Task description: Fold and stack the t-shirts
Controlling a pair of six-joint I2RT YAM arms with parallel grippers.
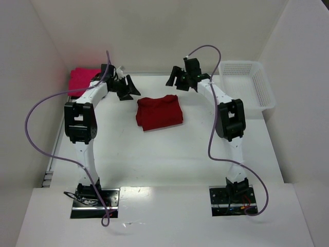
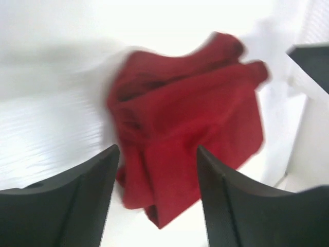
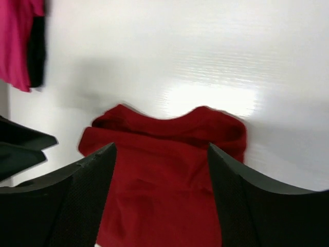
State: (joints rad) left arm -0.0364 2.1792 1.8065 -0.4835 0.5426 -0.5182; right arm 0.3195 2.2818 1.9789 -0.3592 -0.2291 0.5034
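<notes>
Table (image 1: 169, 159): red shirt (image 1: 159, 112) lies folded at centre, long axis left-right, between the arms. Pink shirt (image 1: 82, 80) is folded in the far-left corner; the left gripper (image 1: 128, 88) is nearer. It and the right gripper (image 1: 176, 80) are spread wide, empty.

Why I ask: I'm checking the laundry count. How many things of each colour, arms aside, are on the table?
Dark red t-shirt: 1
Pink t-shirt: 1
White basket: 1
Black t-shirt: 1
Total: 4
</notes>
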